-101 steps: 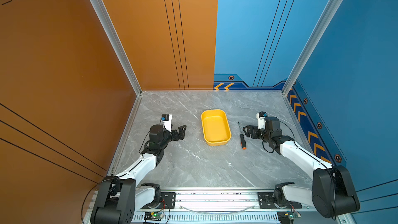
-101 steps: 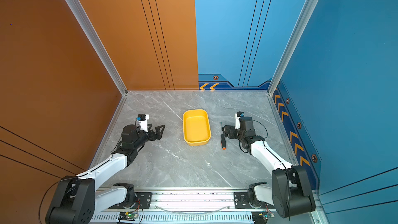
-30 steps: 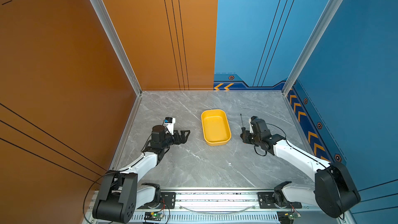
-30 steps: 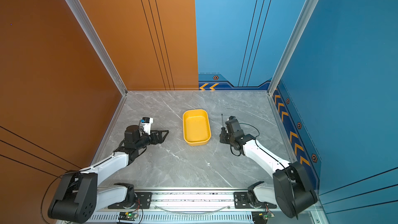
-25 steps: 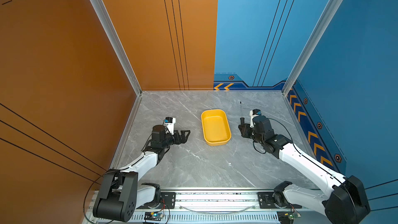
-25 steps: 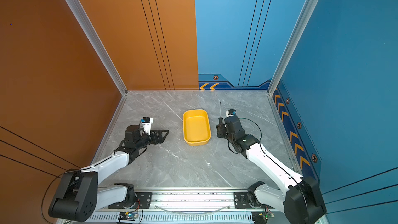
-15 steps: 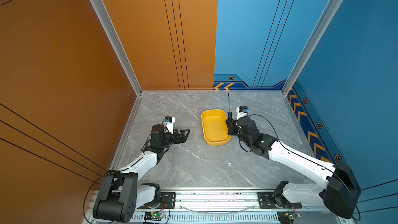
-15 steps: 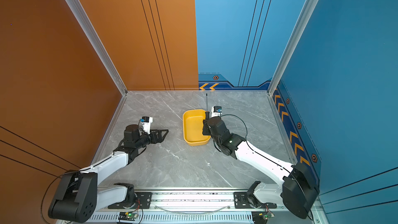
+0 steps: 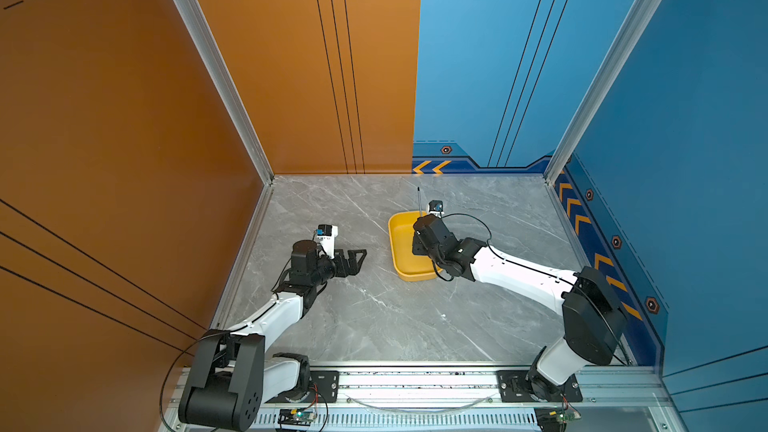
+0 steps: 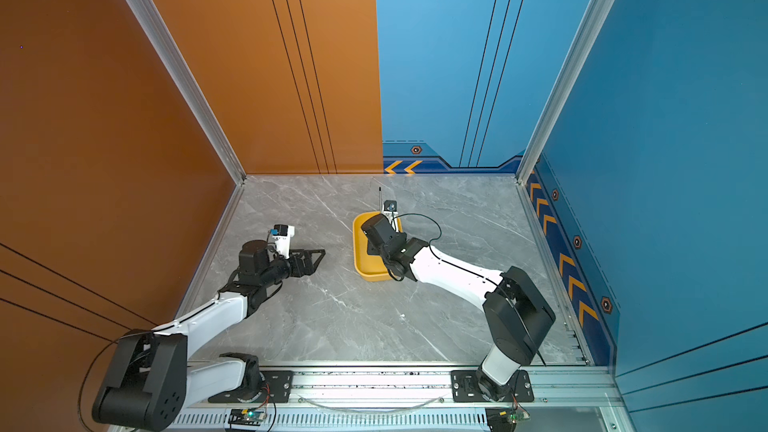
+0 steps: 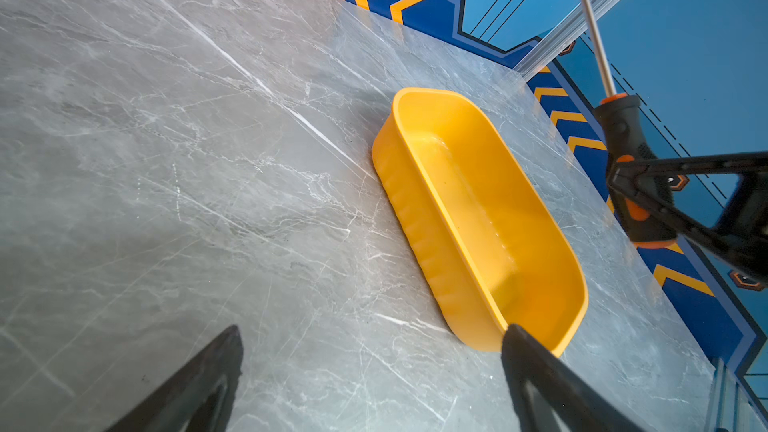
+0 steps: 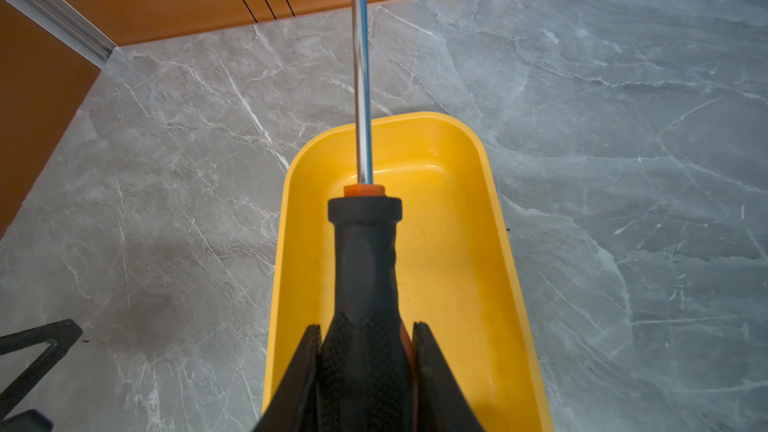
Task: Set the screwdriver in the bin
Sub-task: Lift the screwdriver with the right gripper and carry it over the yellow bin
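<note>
No brand name or lettering can be read anywhere. Yellow chevrons [image 9: 432,167] and small hexagon emblems [image 9: 446,150] are printed on the blue wall band, and the blue tags on the wrist camera mounts [image 9: 322,233] are too small to be made out.

The screwdriver [image 12: 365,268] is pinched by its black handle in the right gripper [image 12: 365,338], whose jaws are pressed against both sides of the grip. It is held above the bin [image 12: 457,284], clear of its floor, with the shaft pointed past the far rim.

In the right wrist view the shaft tip is cut off by the frame edge and the butt of the handle is hidden between the fingers. In both top views only the thin shaft [image 9: 419,201] is seen, since the handle and fingers are covered by the wrist, and part of the bin is hidden under the arm.

The left gripper [image 11: 372,332] is spread wide over the grey table [image 9: 374,317], with nothing between its jaws.
</note>
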Controlling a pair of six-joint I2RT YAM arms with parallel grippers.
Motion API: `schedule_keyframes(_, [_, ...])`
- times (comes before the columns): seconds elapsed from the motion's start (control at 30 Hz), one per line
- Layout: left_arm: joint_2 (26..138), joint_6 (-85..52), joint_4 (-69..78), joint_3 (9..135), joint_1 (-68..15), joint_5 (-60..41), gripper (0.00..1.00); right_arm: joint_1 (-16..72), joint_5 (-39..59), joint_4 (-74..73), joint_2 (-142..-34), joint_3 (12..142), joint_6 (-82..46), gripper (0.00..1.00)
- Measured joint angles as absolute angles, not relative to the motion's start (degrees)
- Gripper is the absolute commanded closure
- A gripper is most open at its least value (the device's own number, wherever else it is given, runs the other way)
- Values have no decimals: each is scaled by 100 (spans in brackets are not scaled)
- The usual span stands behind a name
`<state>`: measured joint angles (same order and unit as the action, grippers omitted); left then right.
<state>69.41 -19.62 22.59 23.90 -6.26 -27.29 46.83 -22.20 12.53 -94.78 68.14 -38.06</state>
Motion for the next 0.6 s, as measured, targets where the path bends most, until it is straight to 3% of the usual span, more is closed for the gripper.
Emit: schedule_keyframes(0.6, [6941,-2003,2259,2390,-622,-2731,2,4694,-2080,2095,-10479,7135,-4056,100])
